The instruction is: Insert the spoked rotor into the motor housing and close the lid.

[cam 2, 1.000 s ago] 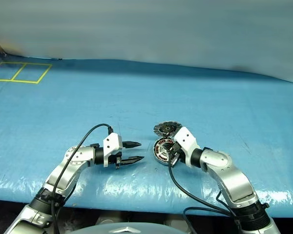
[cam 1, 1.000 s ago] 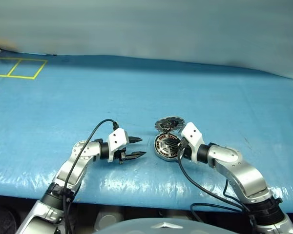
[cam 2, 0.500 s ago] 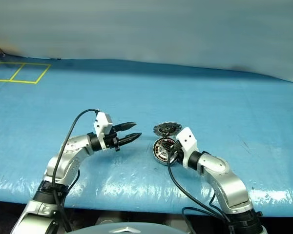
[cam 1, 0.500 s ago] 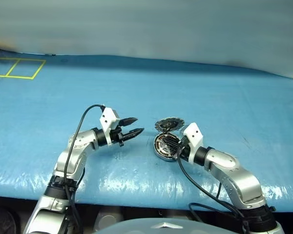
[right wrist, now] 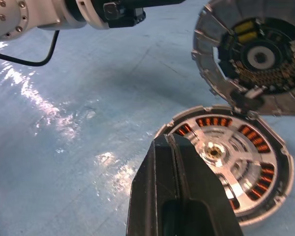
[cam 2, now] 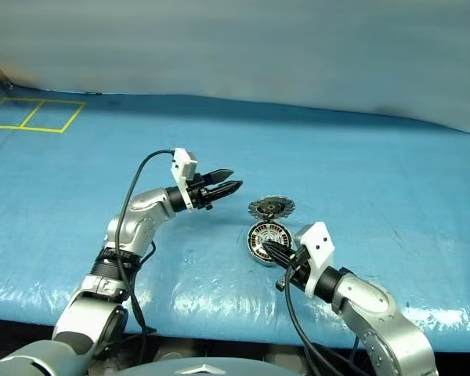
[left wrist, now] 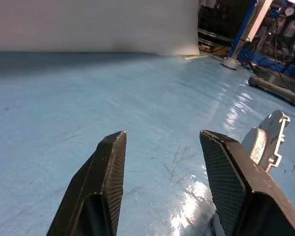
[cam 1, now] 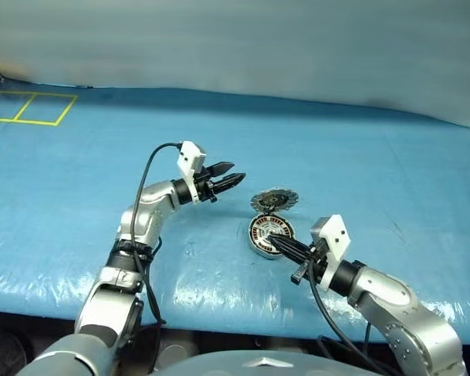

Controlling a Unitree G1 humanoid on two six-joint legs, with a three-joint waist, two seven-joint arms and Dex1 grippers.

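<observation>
Blue plastic sheeting covers the surface in front of you, with yellow taped squares at its far left corner. The motor housing lies flat near the middle, and you can see the spoked rotor already seated inside it, silver spokes over the ring of copper windings. The lid rests just beyond the housing, touching its far rim and tilted up against it; in your right wrist view its dark inner face with the yellow patch is turned toward you.

Your right pincer has its two black fingers pressed together with nothing between them, and their tips lie over the housing; whether they touch it you cannot tell. Your left pincer hangs above the surface to the left of the lid, pointing toward it, its fingers apart and empty.
</observation>
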